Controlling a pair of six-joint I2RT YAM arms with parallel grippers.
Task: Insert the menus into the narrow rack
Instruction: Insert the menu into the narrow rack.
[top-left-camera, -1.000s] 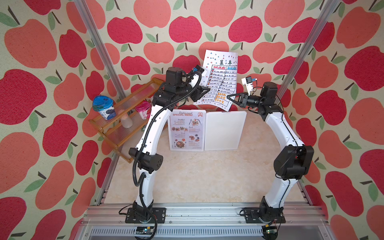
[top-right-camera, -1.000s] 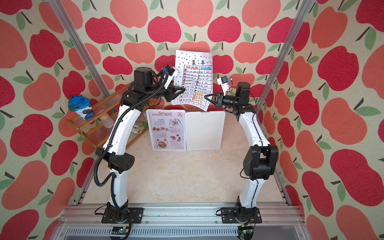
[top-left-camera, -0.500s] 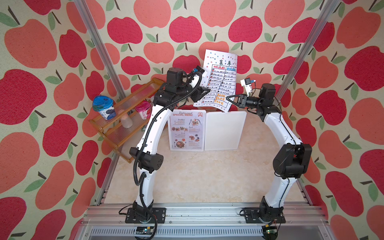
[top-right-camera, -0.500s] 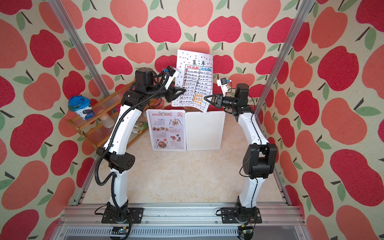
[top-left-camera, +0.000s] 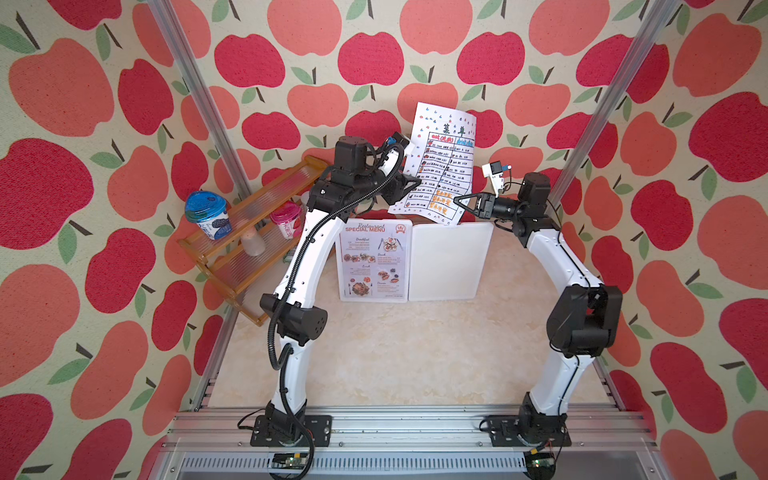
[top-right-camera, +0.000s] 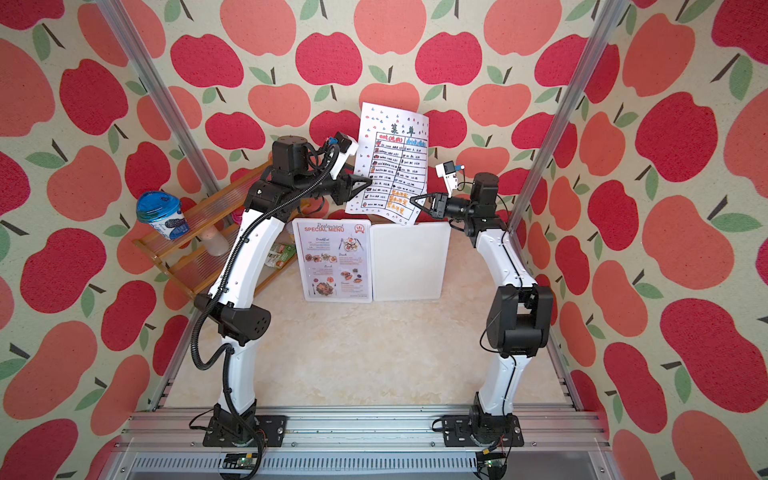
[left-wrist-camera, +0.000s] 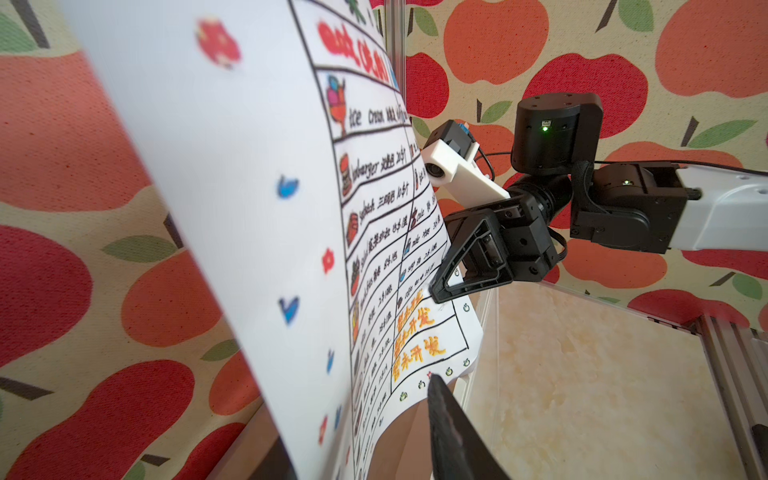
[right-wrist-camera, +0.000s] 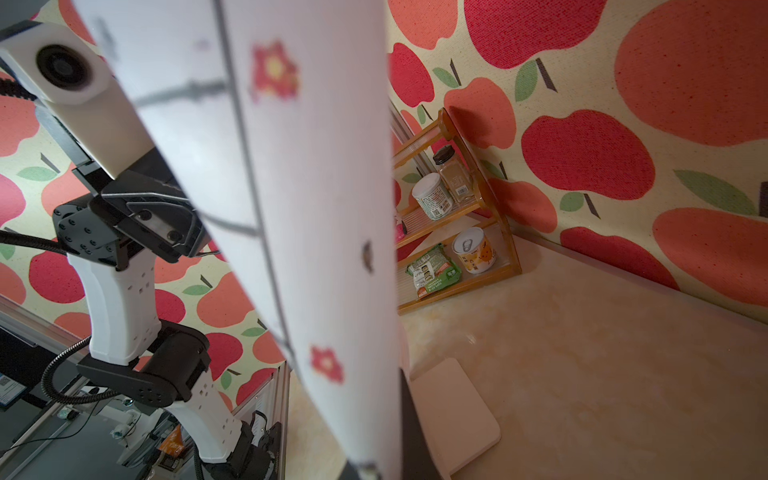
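The table menu (top-left-camera: 444, 166) (top-right-camera: 395, 162), white with a dotted border and orange text, hangs upright in the air near the back wall. My right gripper (top-left-camera: 457, 200) (top-right-camera: 412, 199) (right-wrist-camera: 382, 457) is shut on its lower right corner, as the left wrist view (left-wrist-camera: 436, 293) also shows. My left gripper (top-left-camera: 415, 183) (top-right-camera: 368, 180) (left-wrist-camera: 353, 415) stands open at the sheet's left edge; the sheet (left-wrist-camera: 249, 166) passes between its fingers with a gap at one finger (left-wrist-camera: 449, 436). Below, the photo menu (top-left-camera: 376, 259) (top-right-camera: 336, 257) rests in the left half of the white rack (top-left-camera: 451, 262) (top-right-camera: 409, 262).
A wooden shelf (top-left-camera: 249, 232) (right-wrist-camera: 478, 232) stands at the left wall with a blue-lidded cup (top-left-camera: 206, 214), a pink cup (top-left-camera: 286, 219), jars and packets. Aluminium posts (top-left-camera: 602, 108) rise at both back corners. The patterned walls stand close behind the arms.
The right arm's wrist has shifted slightly. The table menu stays at nearly the same height and both grippers keep their opening.
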